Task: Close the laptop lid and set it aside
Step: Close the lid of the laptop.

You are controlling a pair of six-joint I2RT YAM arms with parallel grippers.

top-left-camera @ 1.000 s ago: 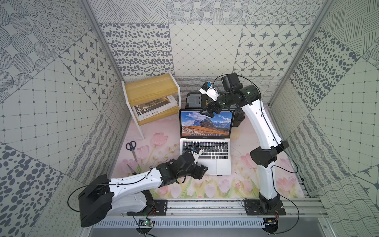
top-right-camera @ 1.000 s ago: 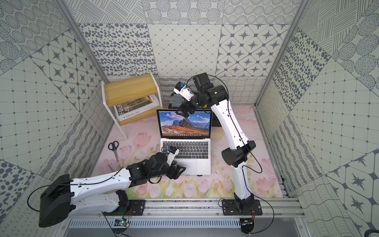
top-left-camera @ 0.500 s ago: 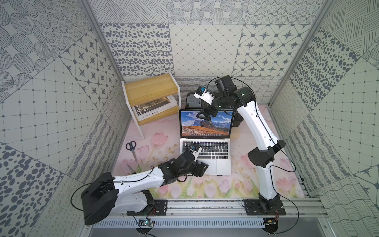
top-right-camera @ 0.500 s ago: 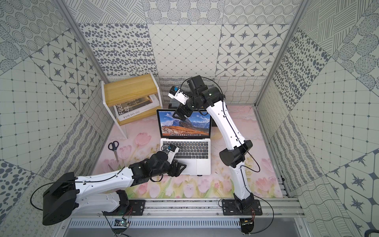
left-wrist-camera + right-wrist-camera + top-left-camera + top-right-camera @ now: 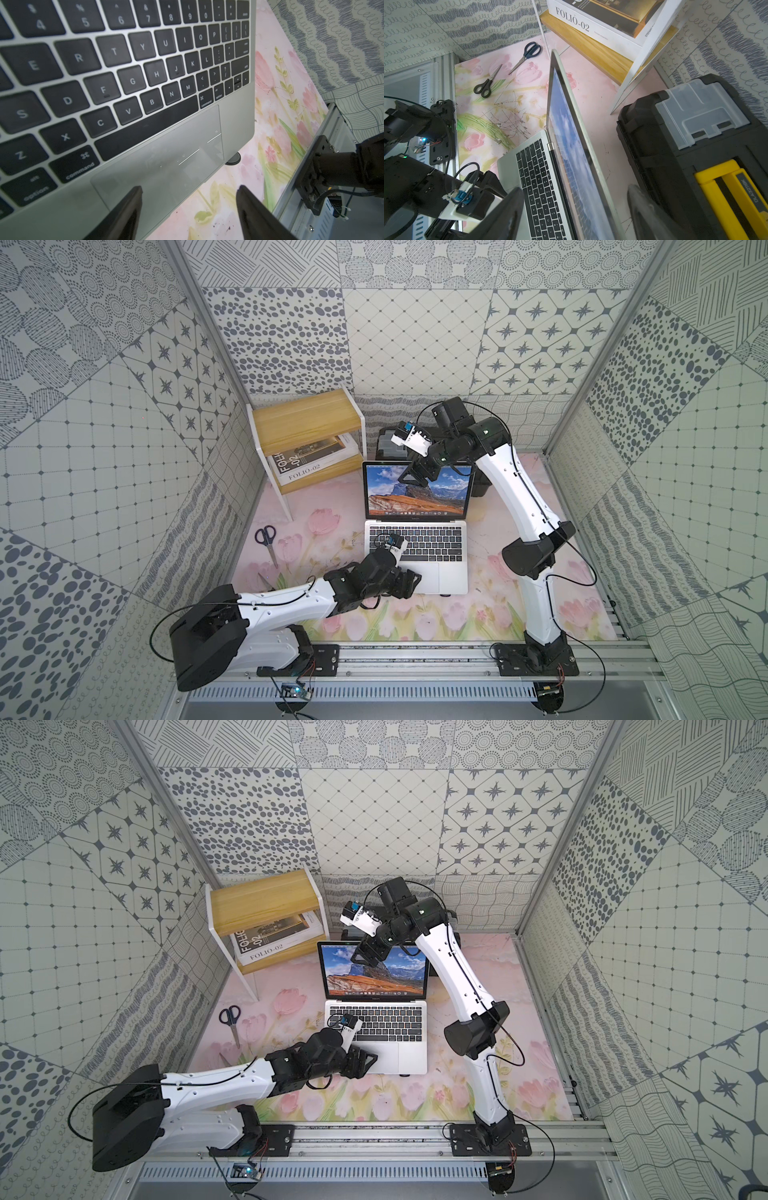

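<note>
Starting at the left of the flowered counter [image 5: 332, 506], I see blue-handled scissors [image 5: 266, 536] lying flat. Behind them stands a wooden shelf [image 5: 305, 423] with a FOLIO-02 book [image 5: 299, 466] on its lower board. My left hand [image 5: 189, 191] reaches in low at the front edge of the laptop [image 5: 453, 572], on the trackpad's left side. It is released: one finger [image 5: 128, 207] hangs over the palm rest, the other sits off the edge above the counter, and nothing is clamped between them. The laptop sits open in the middle of the counter with its keyboard toward the arm bases. The laptop lid [image 5: 395, 502] stands raised, tipped slightly back, with the mountain wallpaper lit. My right hand [image 5: 575, 191] straddles the lid's top edge with one finger on the display side and the other behind the panel. The fingers are spread wide, and I cannot see either one pressing on the lid. Just behind the laptop, to the right, is a black toolbox [image 5: 664, 145] with a yellow handle.
</note>
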